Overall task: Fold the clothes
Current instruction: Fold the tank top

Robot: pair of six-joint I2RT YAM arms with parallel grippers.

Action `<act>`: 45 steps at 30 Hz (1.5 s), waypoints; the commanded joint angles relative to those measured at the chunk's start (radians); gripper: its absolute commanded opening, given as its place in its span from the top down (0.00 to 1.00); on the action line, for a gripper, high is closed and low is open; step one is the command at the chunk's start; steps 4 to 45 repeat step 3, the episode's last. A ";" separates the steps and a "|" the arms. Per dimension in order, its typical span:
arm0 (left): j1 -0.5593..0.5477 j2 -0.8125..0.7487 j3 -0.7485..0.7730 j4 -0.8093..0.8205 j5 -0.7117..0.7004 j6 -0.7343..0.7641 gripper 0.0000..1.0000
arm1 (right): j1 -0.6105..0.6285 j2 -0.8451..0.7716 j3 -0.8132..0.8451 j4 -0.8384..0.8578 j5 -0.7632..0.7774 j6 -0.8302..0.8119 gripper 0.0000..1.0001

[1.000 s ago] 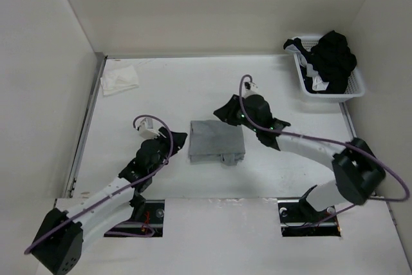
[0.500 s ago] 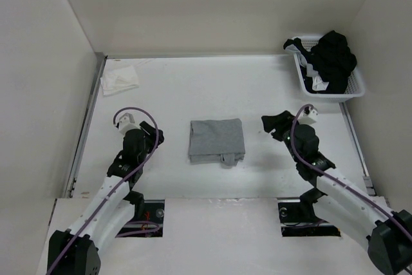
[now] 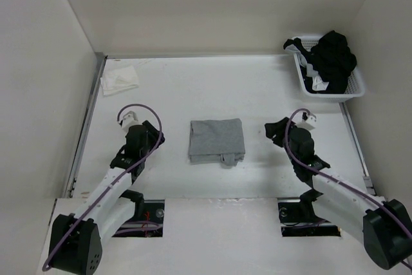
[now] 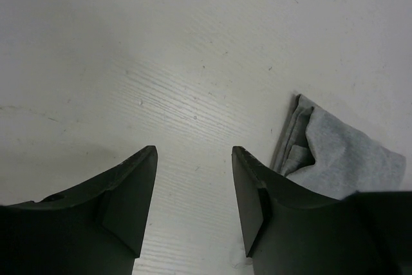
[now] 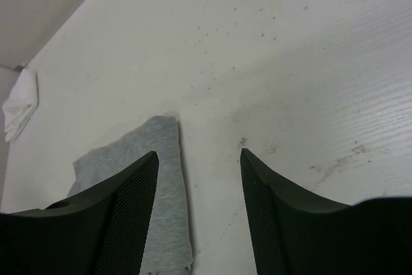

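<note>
The clothes (image 3: 217, 140), a light grey knit top, lie folded into a small rectangle at the table's middle, with a bit of fabric sticking out at the near edge. My left gripper (image 3: 156, 137) is open, a short way left of the top and holding nothing. In the left wrist view the gripper (image 4: 194, 152) has bare table between its fingers, and the top (image 4: 341, 159) lies off to the right. My right gripper (image 3: 273, 130) is open and empty, to the right of the top. In its wrist view (image 5: 199, 154) the top (image 5: 168, 185) shows behind the left finger.
A small white cloth (image 3: 119, 80) lies crumpled at the far left corner and also shows in the right wrist view (image 5: 19, 104). A white basket (image 3: 357, 86) at the far right holds black-and-white garments (image 3: 331, 59). White walls close in the table on three sides.
Both arms have pulled back from the folded top, the left one leftward and the right one rightward and nearer. Both grippers have opened further. The top has stayed put.
</note>
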 commanded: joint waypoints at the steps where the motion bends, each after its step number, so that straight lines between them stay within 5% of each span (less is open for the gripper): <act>1: -0.010 0.019 0.037 0.064 -0.003 0.016 0.52 | 0.002 -0.009 0.012 0.077 0.027 -0.016 0.42; 45: -0.015 0.042 0.056 0.064 -0.007 0.025 0.51 | 0.002 -0.001 0.012 0.078 0.024 -0.016 0.42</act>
